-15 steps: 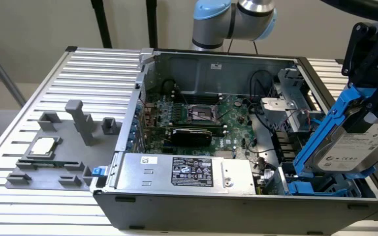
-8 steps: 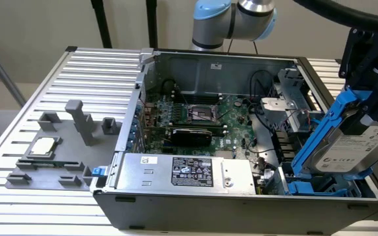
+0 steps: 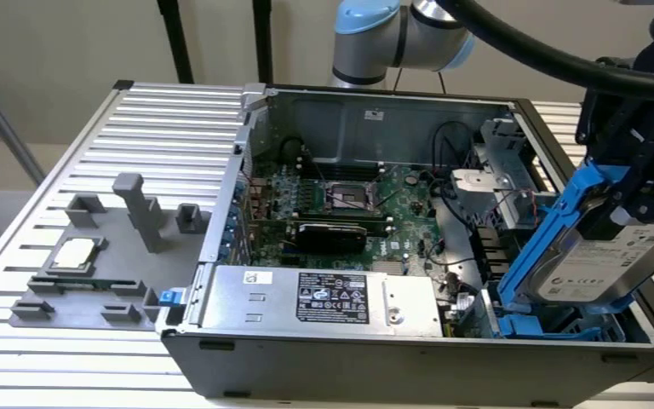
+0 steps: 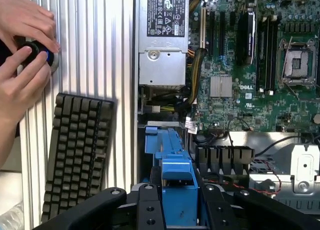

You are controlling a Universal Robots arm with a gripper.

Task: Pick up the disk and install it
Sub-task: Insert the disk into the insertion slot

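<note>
Gripper (image 3: pixel 632 192) clenched on the disk (image 3: pixel 594 256), which hangs tilted at the exterior view's right, above the blue drive cage (image 3: pixel 548 326). Pickup done. Disk apparently not yet seated, though the bay is partly hidden.

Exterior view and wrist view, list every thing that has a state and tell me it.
Silver-grey metal disk in blue rails, held tilted by the black robot hand over the blue plastic drive cage, not seated.
Robot hand, shut on the disk.
Grey metal computer case, side open.
Square processor socket, empty.
Small square silver chip, lying on the grey fixture outside the case.
</note>
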